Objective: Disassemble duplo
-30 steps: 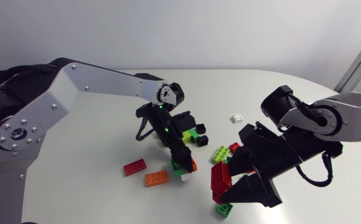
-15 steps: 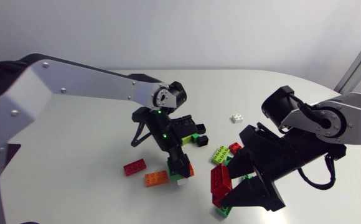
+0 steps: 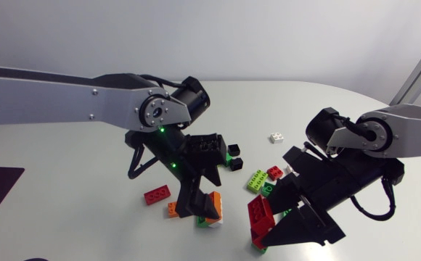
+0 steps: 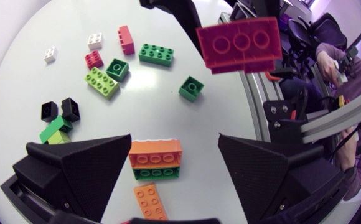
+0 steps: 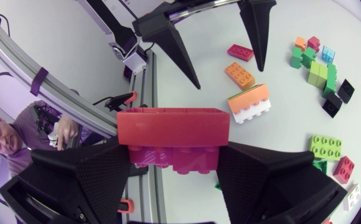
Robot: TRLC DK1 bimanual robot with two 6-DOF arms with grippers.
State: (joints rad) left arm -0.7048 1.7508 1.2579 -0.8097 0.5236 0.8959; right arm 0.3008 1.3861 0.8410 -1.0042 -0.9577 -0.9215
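Duplo stack of two red bricks (image 5: 173, 127) is clamped in the right gripper (image 5: 175, 149), with one broad finger pressed on each side. The bright red brick is on top and a darker red one sits under it. It's held up off the table (image 3: 87, 181), and in the head view it sits right over a small green brick (image 3: 261, 245).

The left gripper (image 4: 175, 138) is spread wide and hangs over a second little stack (image 4: 155, 160) — an orange brick with green beneath it and a bit of white showing. That stack sits on the table between the fingers. One finger looks close to the orange edge and the other is well apart, so nothing's gripped there. A loose orange brick (image 4: 148, 202) lies just beside that stack, and a loose red brick (image 3: 157, 194) is near it on the side away from the right arm.

The rest is scattered ahead of the left gripper: a flat green brick (image 4: 155, 55), a lime brick (image 4: 102, 83) touching a dark green square one (image 4: 116, 68), and two black cubes (image 4: 70, 109) side by side. Farther out there are a couple of small white bricks (image 4: 94, 41) — can't tell much more about those.
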